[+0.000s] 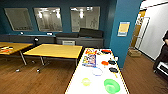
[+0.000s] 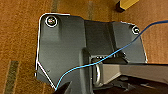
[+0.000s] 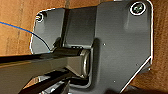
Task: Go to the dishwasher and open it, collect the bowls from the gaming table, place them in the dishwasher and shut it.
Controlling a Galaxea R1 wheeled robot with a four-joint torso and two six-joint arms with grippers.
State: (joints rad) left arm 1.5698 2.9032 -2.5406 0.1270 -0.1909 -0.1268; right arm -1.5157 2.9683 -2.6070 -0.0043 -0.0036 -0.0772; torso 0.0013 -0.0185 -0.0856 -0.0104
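The gaming table [image 1: 82, 72], long and white-topped, runs away from me at the lower middle of the head view. At its near end sit the bowls: the larger bright green bowl [image 1: 111, 85] to the right and the smaller pale yellow-green bowl [image 1: 86, 81] to the left, a short way apart. Further along the top lie a colourful game box [image 1: 89, 60], a pale ring-shaped item [image 1: 97, 71] and red and black paddles [image 1: 109, 65]. The dishwasher is out of view. Both wrist views look down past the robot's dark plate onto brown wooden floor.
Yellow-topped tables [image 1: 55, 50] [image 1: 12, 47] stand on the wooden floor to the left. A blue pillar [image 1: 123, 32] rises at the table's far right end, with a cardboard box [image 1: 134, 52] beyond it. A person [image 1: 163, 58] stands at the right edge. A dark sofa [image 1: 80, 39] lines the back wall.
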